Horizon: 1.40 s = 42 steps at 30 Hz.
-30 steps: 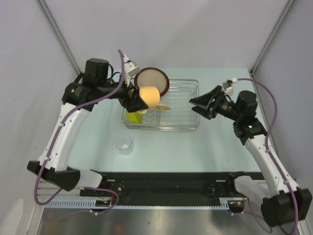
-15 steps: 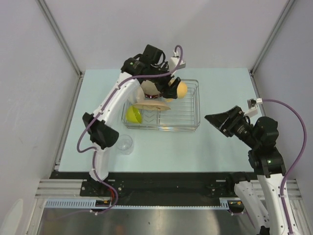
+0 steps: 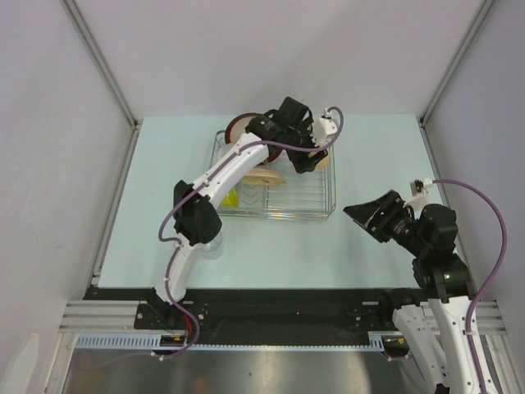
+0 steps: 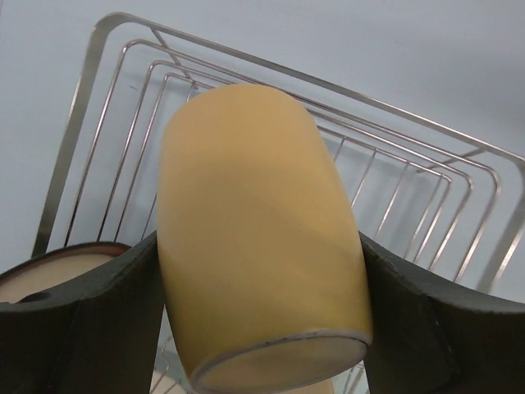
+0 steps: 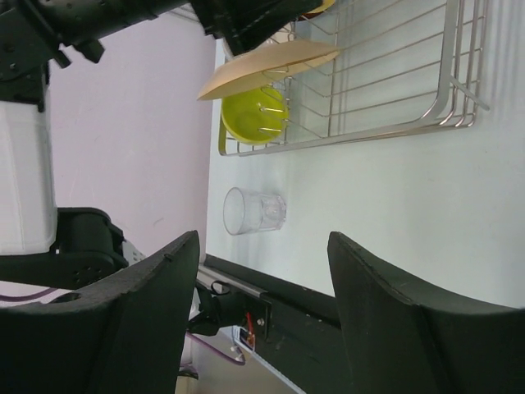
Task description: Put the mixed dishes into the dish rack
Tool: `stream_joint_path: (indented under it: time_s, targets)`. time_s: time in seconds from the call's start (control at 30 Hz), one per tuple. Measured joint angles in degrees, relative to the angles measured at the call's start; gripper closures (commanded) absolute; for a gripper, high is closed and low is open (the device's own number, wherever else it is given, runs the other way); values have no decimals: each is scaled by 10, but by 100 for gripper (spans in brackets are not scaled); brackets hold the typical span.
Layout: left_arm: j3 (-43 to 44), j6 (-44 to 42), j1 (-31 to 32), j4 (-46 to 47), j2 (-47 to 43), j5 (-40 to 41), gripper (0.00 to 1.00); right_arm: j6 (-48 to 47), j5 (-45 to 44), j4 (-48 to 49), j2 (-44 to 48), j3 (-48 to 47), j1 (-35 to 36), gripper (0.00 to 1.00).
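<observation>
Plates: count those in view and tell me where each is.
2. A red-rimmed plate stands at the dish rack's far-left corner; a beige plate lies tilted inside it near the green bowl. The left arm may hide more.

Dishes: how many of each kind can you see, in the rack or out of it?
Plates: 2, red-rimmed plate and cream plate
Bowls: 1, green bowl
Mugs: 1, yellow mug
Glasses: 1, clear glass
Cups: 1, whitish cup
Total: 6

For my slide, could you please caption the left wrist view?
Left gripper grips a tan-yellow mug above the rectangular silver wire dish rack.
</observation>
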State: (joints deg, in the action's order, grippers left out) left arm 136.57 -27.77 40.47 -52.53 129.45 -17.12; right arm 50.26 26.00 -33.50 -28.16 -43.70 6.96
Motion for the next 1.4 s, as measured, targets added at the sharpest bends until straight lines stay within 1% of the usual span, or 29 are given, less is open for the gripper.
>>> stream_joint_path:
  time_s: [0.2,0.33,0.57,0.9,0.93,0.97,1.0,1.03,1.07,1.1,1.4]
  targets:
    - [-1,-14,5,18,60,22,100,0,0,-2,2,10,0,32]
    - [-2,-27,6,19,84,33,100,0,0,-2,-4,15,0,32]
    - [-4,-69,6,19,97,56,100,-2,1,0,-12,32,0,32]
    - [-4,-128,19,30,124,109,98,1,4,1,-7,36,0,32]
    - [-4,-131,21,32,125,110,91,2,4,1,-6,36,0,32]
    - [-4,-133,22,33,127,110,81,2,5,1,-3,36,0,32]
    - [-4,-133,23,36,128,110,68,3,5,1,-1,36,0,32]
    - [-4,-133,23,36,128,109,38,3,5,1,1,36,0,32]
    - [-4,-133,23,36,129,109,13,3,5,1,3,36,0,32]
    - [-4,-132,23,37,129,109,0,5,5,1,5,36,0,32]
    - [-36,-117,18,70,128,110,0,8,15,0,11,51,0,32]
